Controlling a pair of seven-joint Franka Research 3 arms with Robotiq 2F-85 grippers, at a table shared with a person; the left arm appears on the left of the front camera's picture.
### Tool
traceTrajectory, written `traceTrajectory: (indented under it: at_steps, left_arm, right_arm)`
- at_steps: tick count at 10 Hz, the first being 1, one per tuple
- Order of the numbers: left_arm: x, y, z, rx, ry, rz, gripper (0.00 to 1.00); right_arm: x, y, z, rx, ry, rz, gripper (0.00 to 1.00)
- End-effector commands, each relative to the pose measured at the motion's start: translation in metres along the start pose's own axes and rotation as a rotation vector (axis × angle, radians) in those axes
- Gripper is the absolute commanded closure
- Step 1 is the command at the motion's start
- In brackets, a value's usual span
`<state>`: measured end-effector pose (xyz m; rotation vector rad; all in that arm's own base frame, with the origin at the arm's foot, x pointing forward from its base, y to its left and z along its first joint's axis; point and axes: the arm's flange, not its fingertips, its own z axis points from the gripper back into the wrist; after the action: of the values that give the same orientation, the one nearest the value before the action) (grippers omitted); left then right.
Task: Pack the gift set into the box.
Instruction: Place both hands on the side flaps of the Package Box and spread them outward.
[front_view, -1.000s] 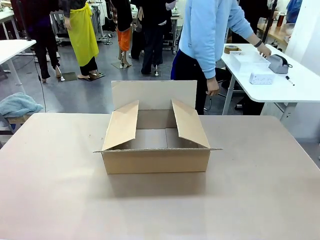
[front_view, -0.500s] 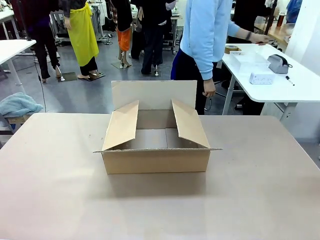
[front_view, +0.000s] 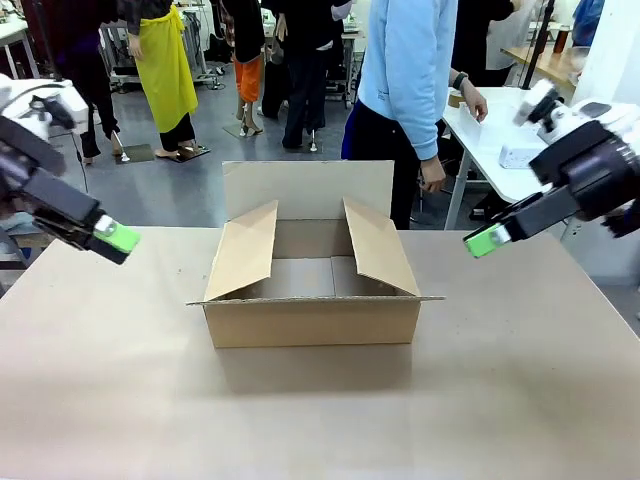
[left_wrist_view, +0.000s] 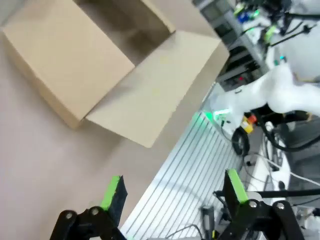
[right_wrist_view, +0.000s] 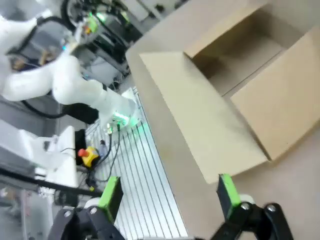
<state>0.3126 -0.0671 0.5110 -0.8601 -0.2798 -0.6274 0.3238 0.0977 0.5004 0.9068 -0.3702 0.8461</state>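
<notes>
The box (front_view: 312, 320) stands in the middle of the table with its four flaps up or spread, and the part of its floor that shows is bare. My left gripper (front_view: 115, 238) hovers above the table to the left of the box, open and holding nothing. To the box's right, at about the same height, hangs my right gripper (front_view: 487, 240), open and holding nothing too. The left wrist view has the box (left_wrist_view: 75, 55) beyond the spread left gripper (left_wrist_view: 175, 190). The right wrist view has the box (right_wrist_view: 250, 75) beyond the spread right gripper (right_wrist_view: 168, 191). The pouch is hidden.
A person in a light blue top (front_view: 410, 60) stands just behind the box at the far side. A white side table (front_view: 490, 140) at the back right carries a small white item (front_view: 510, 156). Bare tabletop (front_view: 320, 420) lies all around the box.
Both arms have come into the front view, the left from the left side and the right from the right. The person's arm has drawn back from the side table.
</notes>
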Motion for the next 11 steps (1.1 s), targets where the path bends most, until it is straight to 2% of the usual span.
traceTrajectory:
  at_steps: [1,2,3,4,5,6,7,9,11]
  left_arm:
    - [-0.027,0.030,0.045,-0.006,-0.115,0.072,0.00]
    - [-0.027,0.030,0.045,-0.006,-0.115,0.072,0.00]
    - [-0.008,0.012,0.016,-0.002,-0.041,0.029,0.00]
    - [0.022,-0.010,-0.001,0.038,0.020,0.063,0.00]
    - [0.046,-0.025,-0.013,0.126,0.049,0.133,0.00]
    - [0.069,-0.036,-0.022,0.133,0.091,0.180,0.00]
    - [0.090,-0.042,-0.032,0.210,0.089,0.255,0.00]
    - [0.122,-0.052,-0.061,0.279,0.142,0.307,0.00]
    - [0.143,-0.063,-0.106,0.401,0.132,0.329,0.00]
  right_arm:
    - [-0.012,-0.015,0.048,0.015,-0.093,-0.158,0.00]
    - [0.000,0.000,0.000,0.000,0.000,0.000,0.00]
    - [0.030,0.003,-0.024,-0.037,0.009,0.327,0.00]
    - [0.054,-0.003,-0.045,-0.122,-0.016,0.539,0.00]
    - [0.067,-0.019,-0.055,-0.131,-0.068,0.667,0.00]
    - [0.077,-0.035,-0.062,-0.144,-0.129,0.749,0.00]
    - [0.081,-0.051,-0.069,-0.152,-0.129,0.764,0.00]
    - [0.080,-0.076,-0.075,-0.188,-0.105,0.739,0.00]
    - [0.068,-0.089,-0.078,-0.201,-0.117,0.684,0.00]
